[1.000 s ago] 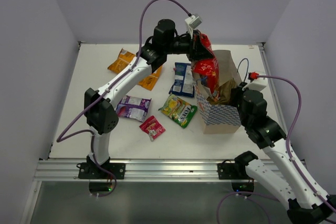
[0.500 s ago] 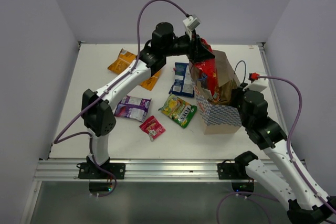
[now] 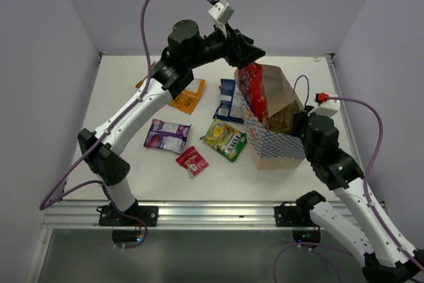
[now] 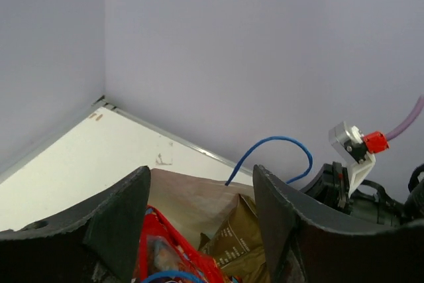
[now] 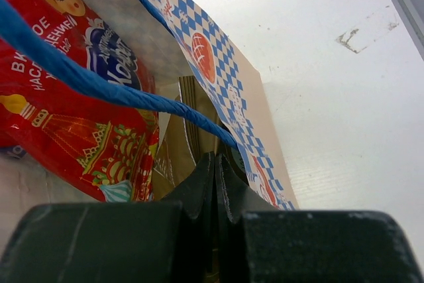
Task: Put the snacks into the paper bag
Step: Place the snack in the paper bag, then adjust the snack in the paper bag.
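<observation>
**Tabletop status: red packet released**

White table (image 3: 119,97) carries the paper bag (image 3: 278,145). The left gripper (image 3: 255,53) has just opened wide, holds nothing and has lifted. The red packet (image 3: 252,91) now stands in the bag directly beneath it. The right gripper (image 5: 215,164) stays pinched shut on the bag's rim. Five packets wait on the table.

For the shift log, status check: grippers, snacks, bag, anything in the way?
Left gripper open above paper bag. Right gripper shut on bag rim. Red packet in bag, sticking out the top. Gold-brown packet also in bag, other snacks on table.
</observation>
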Action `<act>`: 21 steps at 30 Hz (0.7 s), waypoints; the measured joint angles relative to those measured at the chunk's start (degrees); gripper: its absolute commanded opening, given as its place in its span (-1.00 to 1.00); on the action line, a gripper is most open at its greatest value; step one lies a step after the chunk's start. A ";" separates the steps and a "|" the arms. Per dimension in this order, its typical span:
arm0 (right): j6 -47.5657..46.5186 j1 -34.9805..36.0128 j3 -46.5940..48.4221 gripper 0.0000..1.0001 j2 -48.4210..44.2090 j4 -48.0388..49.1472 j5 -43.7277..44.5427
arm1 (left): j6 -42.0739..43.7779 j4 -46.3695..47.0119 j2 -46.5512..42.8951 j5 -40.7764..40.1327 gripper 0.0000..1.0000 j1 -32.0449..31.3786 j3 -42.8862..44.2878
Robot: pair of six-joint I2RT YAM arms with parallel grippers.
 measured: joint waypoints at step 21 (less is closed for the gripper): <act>2.47 0.00 5.70 -1.00 2.62 -7.80 0.83 | 0.09 -26.27 5.66 -28.02 0.12 -0.22 -0.11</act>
